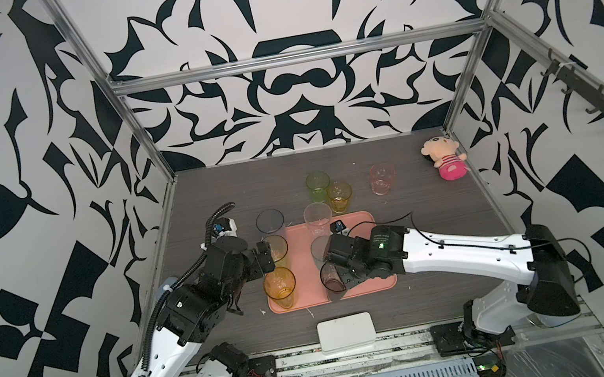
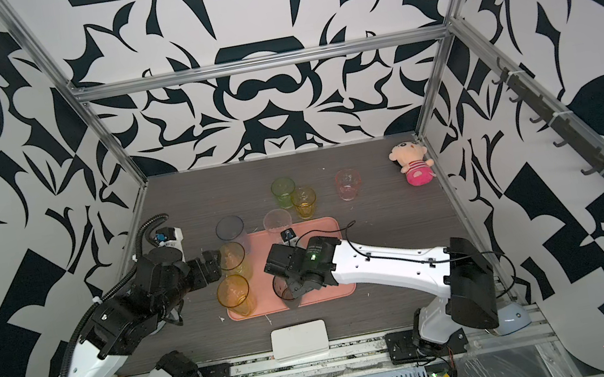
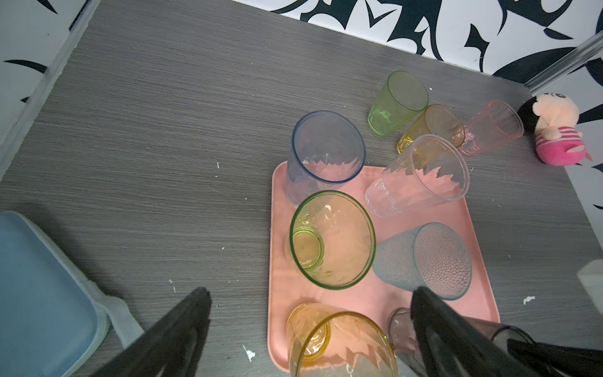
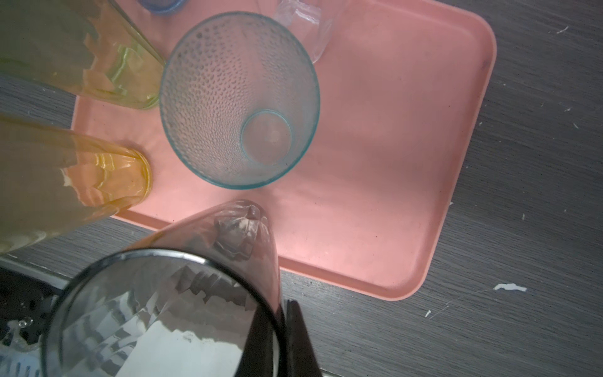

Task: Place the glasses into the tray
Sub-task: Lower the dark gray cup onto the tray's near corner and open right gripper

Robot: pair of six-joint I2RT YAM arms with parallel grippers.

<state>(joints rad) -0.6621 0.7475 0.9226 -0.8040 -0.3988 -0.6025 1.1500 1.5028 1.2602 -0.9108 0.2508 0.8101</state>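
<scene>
Grey wood-grain table (image 1: 416, 187), patterned walls all round; salmon tray (image 1: 308, 275) sits mid-table. Right gripper (image 4: 282, 323) is pinched tight on the rim wall of the smoky grey glass (image 4: 182, 261), apparently with one finger inside and one outside.

Key relation: the glass hangs below the gripper with its long axis leaning, not vertical. Its base points at the tray floor just inside the near rim, between the tall amber glass (image 4: 81, 169) and the bare right half of the tray. Can't tell if the base touches. Teal glass (image 4: 238, 98) stands just beyond it, so the likely next step is straighten, lower and let go without bumping either neighbour.

Left gripper (image 3: 311, 290) is spread wide and empty, hovering beside the tall yellow-green glass (image 3: 332, 238).

Also in the tray: clear glass (image 3: 421, 176), and blue-grey glass (image 3: 326, 147) at the far left corner, base maybe on the rim.

Off the tray, beyond its far edge: short green glass (image 1: 318, 186), short amber glass (image 1: 339, 195), pink glass (image 1: 383, 178). The pink one is nearer the right arm.
</scene>
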